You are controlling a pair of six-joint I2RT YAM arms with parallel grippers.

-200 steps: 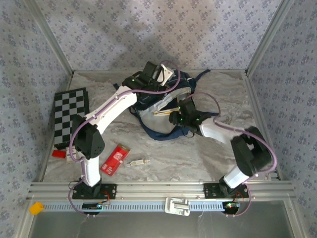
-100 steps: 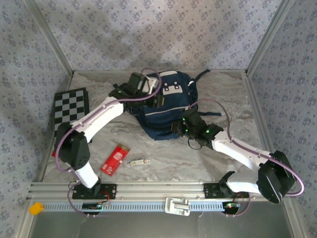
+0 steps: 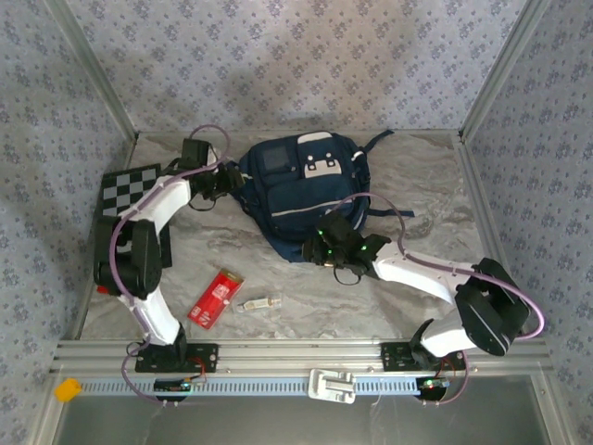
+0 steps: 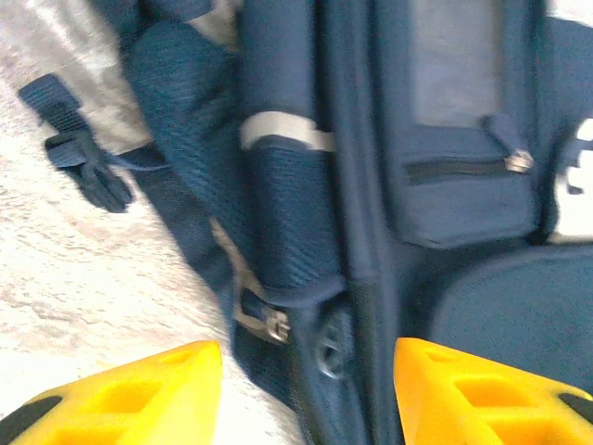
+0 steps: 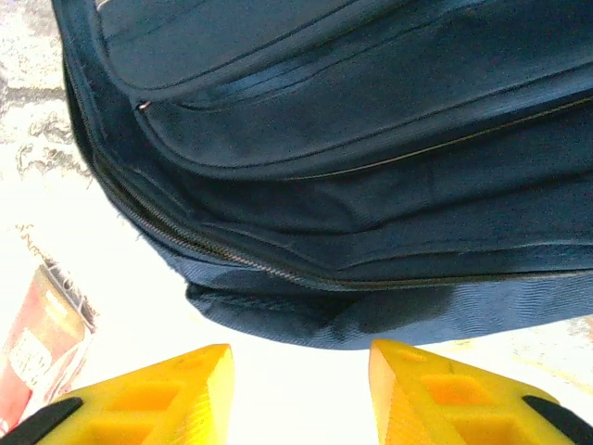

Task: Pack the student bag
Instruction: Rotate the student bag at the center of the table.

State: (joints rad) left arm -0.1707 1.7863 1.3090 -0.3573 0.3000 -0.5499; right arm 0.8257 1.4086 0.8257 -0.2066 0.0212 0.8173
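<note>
Change since a second back: the student bag [image 3: 287, 199] was propped open then, pale lining and a few pencils showing, with my left claw up at its top. Now it lies flat and shut on the surface [image 3: 426, 176], white patch [image 3: 320, 167] up, toward 12 o'clock from the surface's middle. My left claw [image 3: 232, 178] has backed off to the bag's 9 o'clock. It is released, its yellow fingers [image 4: 120, 399] apart with nothing between them, facing the bag's side and a strap buckle [image 4: 93, 181]. My right claw [image 3: 313, 250], which was at the opening, has pulled out to the bag's 6 o'clock. It is also released, just clear of the bottom edge. The zips [image 5: 278, 273] I can see run closed, so the bag's contents are hidden from me. A red packet [image 3: 215, 298] lies loose on the surface at the bag's 7 o'clock, and a checkerboard [image 3: 130, 190] sits at 9 o'clock by the left edge.
</note>
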